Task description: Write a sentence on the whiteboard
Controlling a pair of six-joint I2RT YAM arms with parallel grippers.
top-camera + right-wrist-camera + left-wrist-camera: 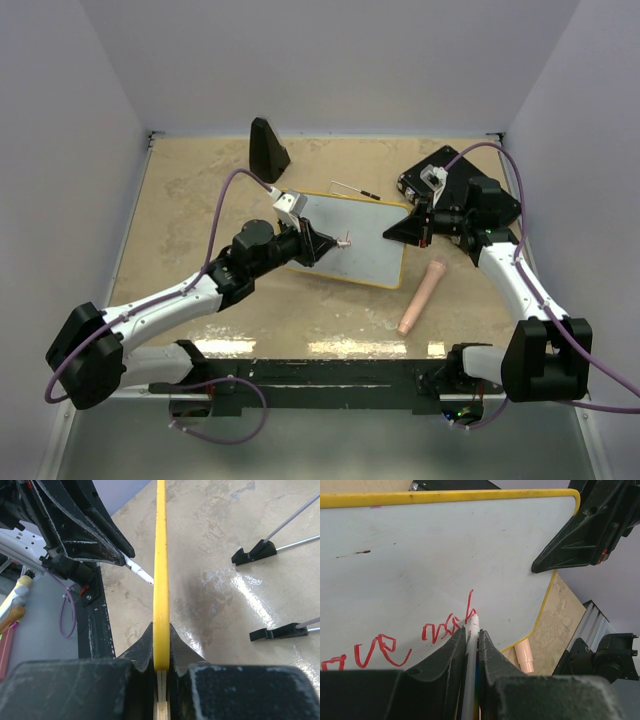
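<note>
sentence (387, 647): start cut off left | last word perhaps unreadable

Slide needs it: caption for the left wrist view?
Left gripper holds marker at whiteboard, tip by red words.

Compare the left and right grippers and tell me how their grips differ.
The left gripper is shut on a thin white marker; the right gripper is shut on the yellow rim of the glossy white whiteboard. The left one sets the marker tip by the red handwriting; the right one clamps the board's edge. Both are black and shut.
</note>
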